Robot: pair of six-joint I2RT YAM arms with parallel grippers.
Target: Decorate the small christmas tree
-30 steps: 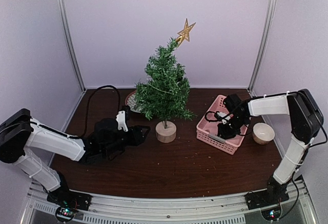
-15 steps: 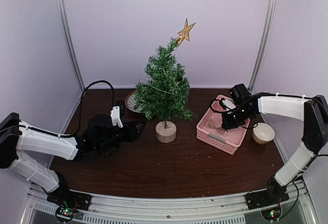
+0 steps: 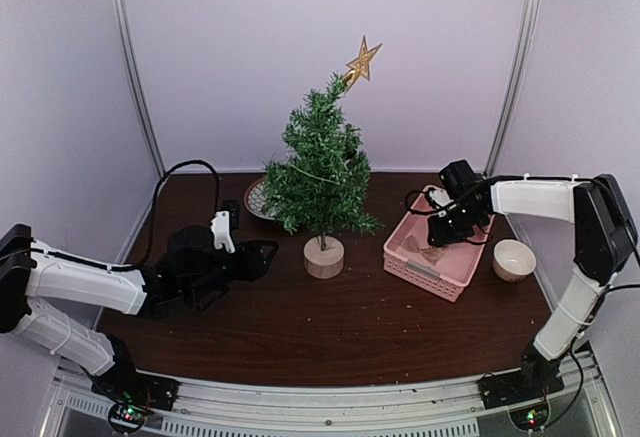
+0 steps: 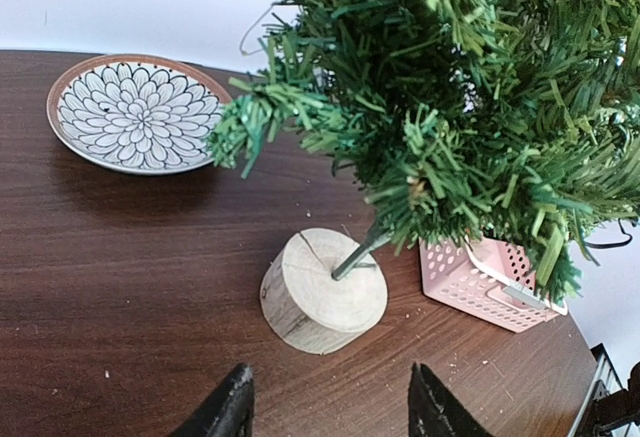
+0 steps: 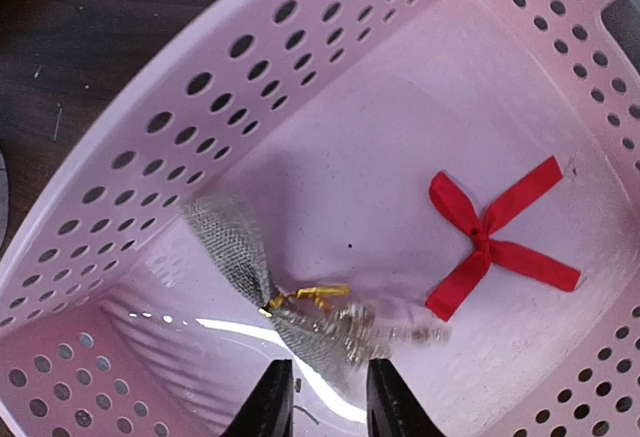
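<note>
The small christmas tree [image 3: 320, 172] stands mid-table on its round wooden stump [image 3: 323, 256], with a gold star [image 3: 362, 60] on top. My left gripper [image 3: 266, 255] is open and empty, well above the table just left of the stump; its wrist view shows the stump [image 4: 325, 292] ahead of the open gripper [image 4: 330, 399]. My right gripper [image 3: 438, 230] reaches down into the pink basket [image 3: 412, 262]. In the right wrist view its jaws [image 5: 327, 387] stand narrowly apart, with the blurred end of a silver mesh bow [image 5: 245, 257] between the tips. A red ribbon bow [image 5: 490, 242] lies beside it.
A flower-patterned plate [image 3: 256, 197] sits behind the tree on the left and also shows in the left wrist view [image 4: 135, 112]. A small beige bowl [image 3: 513, 259] stands right of the basket. The pink basket's corner [image 4: 480, 282] shows behind the stump. White walls close in the back and sides.
My left gripper has drawn back to the left, away from the stump. My right gripper has shifted from the basket's near part toward its middle.
</note>
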